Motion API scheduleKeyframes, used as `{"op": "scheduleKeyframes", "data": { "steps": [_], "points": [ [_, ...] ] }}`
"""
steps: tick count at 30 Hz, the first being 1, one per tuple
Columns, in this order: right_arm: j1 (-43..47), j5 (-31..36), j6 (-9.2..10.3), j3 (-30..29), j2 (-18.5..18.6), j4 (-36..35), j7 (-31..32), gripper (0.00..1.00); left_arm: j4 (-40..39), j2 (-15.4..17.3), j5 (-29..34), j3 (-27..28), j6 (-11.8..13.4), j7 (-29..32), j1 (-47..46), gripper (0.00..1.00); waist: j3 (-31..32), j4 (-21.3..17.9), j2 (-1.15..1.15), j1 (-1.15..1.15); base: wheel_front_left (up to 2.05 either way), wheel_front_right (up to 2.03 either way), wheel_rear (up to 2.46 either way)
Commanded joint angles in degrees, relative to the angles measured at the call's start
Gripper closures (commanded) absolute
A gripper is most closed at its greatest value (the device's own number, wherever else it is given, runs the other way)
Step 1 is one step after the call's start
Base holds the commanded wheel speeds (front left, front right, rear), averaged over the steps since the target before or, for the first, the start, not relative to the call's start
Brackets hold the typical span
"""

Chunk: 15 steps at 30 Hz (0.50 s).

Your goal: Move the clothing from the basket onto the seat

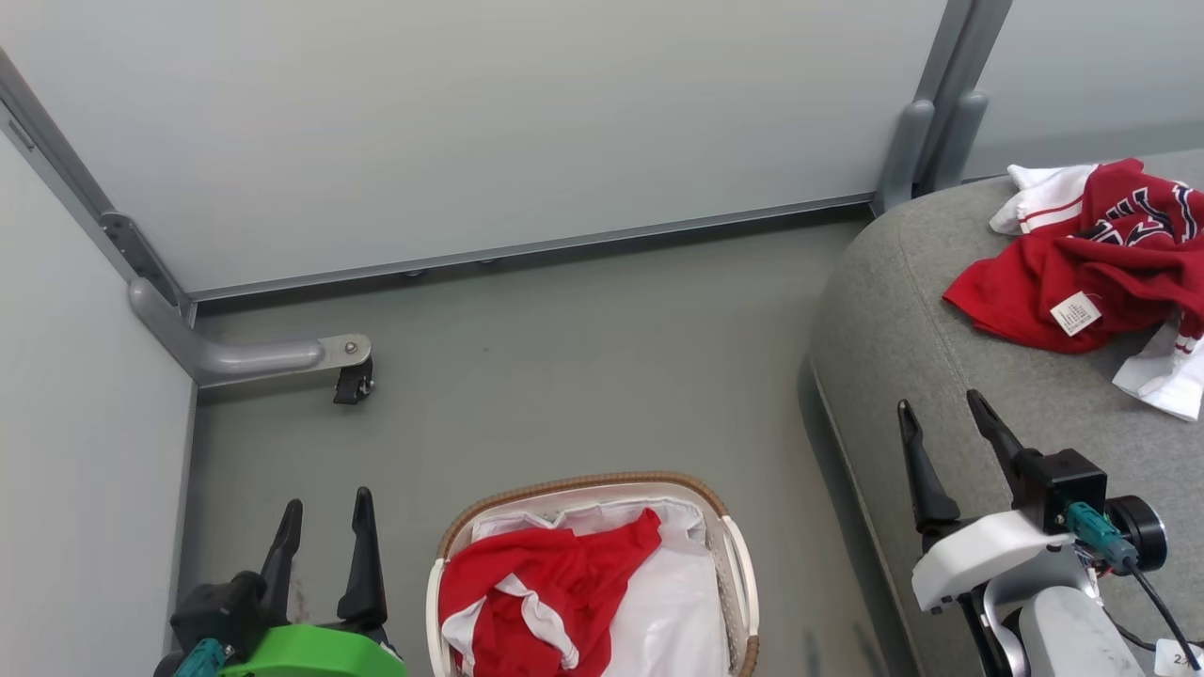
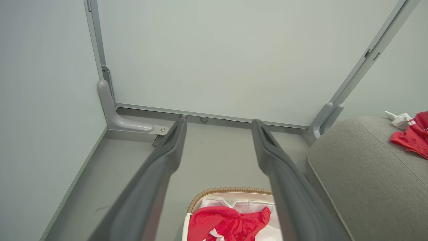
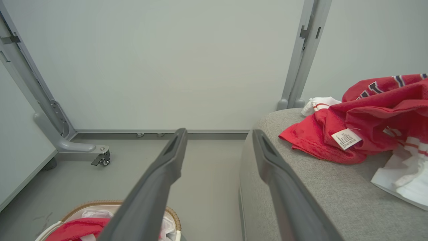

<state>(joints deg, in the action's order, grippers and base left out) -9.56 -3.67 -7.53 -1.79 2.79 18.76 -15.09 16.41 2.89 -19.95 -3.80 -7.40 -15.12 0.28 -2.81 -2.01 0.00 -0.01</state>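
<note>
Red jersey (image 1: 1082, 273) with dark lettering lies crumpled on the grey seat (image 1: 941, 376), toward its far right. Its white tag (image 1: 1075, 313) faces up and white trim shows at both ends. Red shorts (image 1: 536, 583) with white stripes lie bunched in the basket (image 1: 583, 481), on the left side of the white liner (image 1: 677, 602). One red corner reaches up toward the far rim. So: one garment on the seat, one in the basket.

The basket stands on the grey floor (image 1: 564, 357), left of the seat and apart from it.

My left gripper (image 1: 327, 498) hangs over the floor just left of the basket. Its fingers are spread and hold nothing. In the left wrist view the shorts show between the two fingers, lower down.

My right gripper (image 1: 939, 401) sits over the near part of the seat, close to its left edge. Fingers are parted and empty. It is apart from the jersey, which lies further back and to the right.

Pale wall panels (image 1: 470, 122) in grey frames close off the floor behind. A small black caster (image 1: 353, 381) sits under a grey bracket at far left.
</note>
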Motion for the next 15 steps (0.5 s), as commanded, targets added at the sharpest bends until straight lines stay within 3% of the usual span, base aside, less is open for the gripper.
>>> {"op": "scheduleKeyframes", "data": {
  "steps": [1, 15],
  "points": [
    [1.09, -0.46, 0.08, 0.27, 0.2, -0.31, -0.13, 0.0, -0.15, 0.01, -0.14, 0.08, -0.17, -0.05, 0.91, 0.0, 0.38, -0.01, 0.0, 0.01, 0.0, 0.0, 0.0],
    [1.43, -1.33, 0.08, 1.57, 0.2, -0.05, -0.13, 0.0, 0.07, 0.02, -0.41, -0.38, -0.17, -0.05, 1.07, 0.0, 0.51, 0.05, 0.0, 0.01, 0.0, 0.0, 0.0]
  ]
}}
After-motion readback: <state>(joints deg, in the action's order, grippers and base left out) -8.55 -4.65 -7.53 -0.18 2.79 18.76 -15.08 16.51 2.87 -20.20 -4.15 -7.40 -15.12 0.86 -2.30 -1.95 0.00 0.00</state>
